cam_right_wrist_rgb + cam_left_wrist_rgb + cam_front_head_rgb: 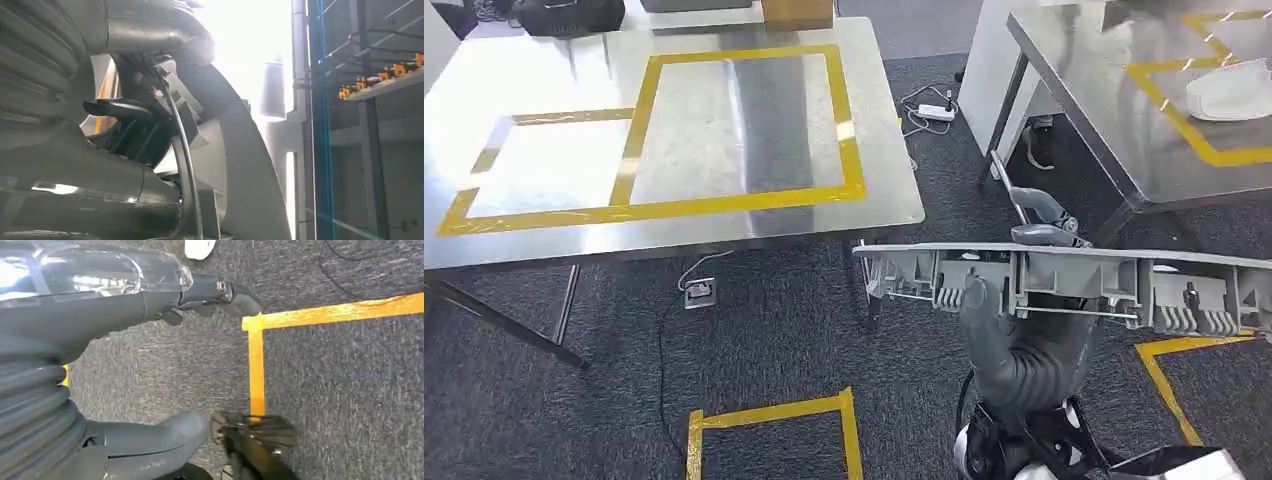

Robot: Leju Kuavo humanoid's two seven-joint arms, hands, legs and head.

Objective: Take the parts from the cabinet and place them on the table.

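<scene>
The right hand [1014, 300] is clasped around a place left of the middle of a long grey moulded plastic part [1064, 275], a curved trim strip with ribs, clips and open pockets along its inner face. It is carried level in the air over the dark carpet, beside the near corner of the steel counter [894, 215] marked with yellow tape, not yet over it. In the right wrist view the fingers [120, 110] wrap the part's [240, 150] ribbed back against its broad curved face. The piece looks light but long, so its ends will likely swing and sag a little; a hold nearer the middle than now seems the sound place, since it balances the two ends. The thin wall and small clips look likely to snap if squeezed hard or knocked against the counter edge, and the smooth outer face may slip, so the ribs give better purchase. The left hand [210, 292] hangs above the carpet and a taped yellow corner [255, 325], its fingers apart and holding nothing.
</scene>
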